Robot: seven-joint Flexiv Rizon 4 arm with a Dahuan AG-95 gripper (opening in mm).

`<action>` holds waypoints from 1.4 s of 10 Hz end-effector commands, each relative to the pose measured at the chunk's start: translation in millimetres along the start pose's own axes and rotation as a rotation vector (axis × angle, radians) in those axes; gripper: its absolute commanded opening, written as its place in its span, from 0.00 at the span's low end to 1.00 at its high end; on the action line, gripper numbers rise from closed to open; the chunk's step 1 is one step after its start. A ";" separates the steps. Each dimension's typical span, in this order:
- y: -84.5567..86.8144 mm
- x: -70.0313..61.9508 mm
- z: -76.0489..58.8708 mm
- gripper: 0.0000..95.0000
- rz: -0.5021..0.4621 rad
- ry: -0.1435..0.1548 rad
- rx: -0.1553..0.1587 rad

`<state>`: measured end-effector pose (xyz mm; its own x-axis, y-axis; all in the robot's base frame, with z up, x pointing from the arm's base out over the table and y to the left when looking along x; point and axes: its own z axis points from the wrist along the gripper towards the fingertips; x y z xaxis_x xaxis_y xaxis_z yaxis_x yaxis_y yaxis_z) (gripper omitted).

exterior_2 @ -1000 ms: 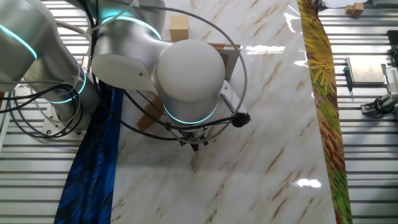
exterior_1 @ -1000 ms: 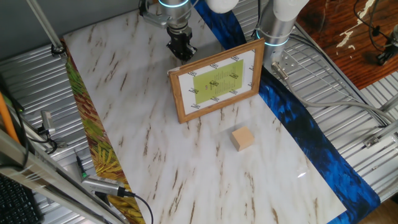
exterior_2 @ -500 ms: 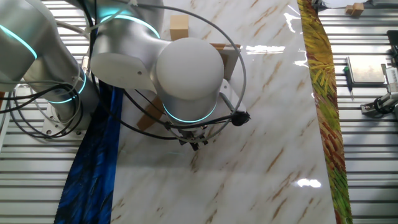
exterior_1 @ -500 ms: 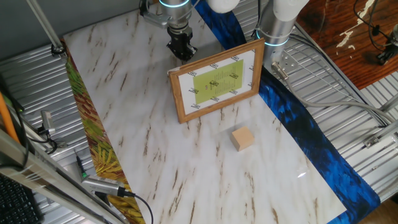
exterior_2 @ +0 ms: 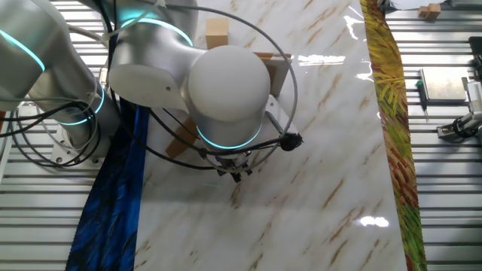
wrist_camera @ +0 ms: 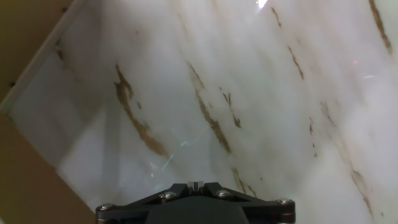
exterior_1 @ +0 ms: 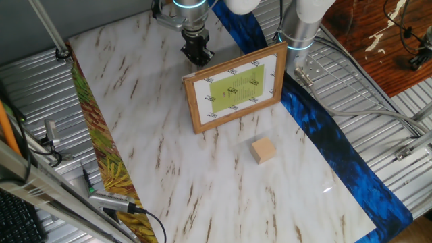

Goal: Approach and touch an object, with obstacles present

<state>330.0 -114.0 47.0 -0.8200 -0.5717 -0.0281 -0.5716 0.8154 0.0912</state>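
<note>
The small tan wooden cube [exterior_1: 264, 150] lies on the marble table in front of the picture frame; in the other fixed view the cube [exterior_2: 217, 32] shows at the top, beyond the arm. The brown wooden picture frame [exterior_1: 235, 88] with a white mat and a yellow-green centre stands upright between the cube and my gripper. My gripper [exterior_1: 198, 54] is behind the frame, low over the marble, with its jaws shut and empty. It also shows under the arm's white joint in the other fixed view [exterior_2: 236, 175]. The hand view shows the shut fingertips [wrist_camera: 196, 185] over bare marble; the cube is out of that view.
A blue cloth strip [exterior_1: 324, 145] runs along one table side and a yellow-green patterned strip [exterior_1: 101, 155] along the other. The arm's base column [exterior_1: 300, 30] stands behind the frame. A brown surface [wrist_camera: 22, 180] fills the hand view's left edge.
</note>
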 end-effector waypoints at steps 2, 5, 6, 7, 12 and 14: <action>0.1 -1.6 -0.3 0.00 -0.028 -0.003 -0.011; 0.1 -1.6 -0.3 0.00 -0.037 0.006 0.000; 0.1 -1.6 -0.3 0.00 -0.037 0.006 0.000; 2.2 -4.4 -0.9 0.00 -0.038 0.007 0.001; -48.1 -86.0 -17.3 0.00 -0.051 0.022 0.010; -60.3 -107.9 -23.7 0.00 -0.058 0.030 0.006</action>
<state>454.3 -104.5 63.6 -0.7857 -0.6186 -0.0042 -0.6168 0.7829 0.0809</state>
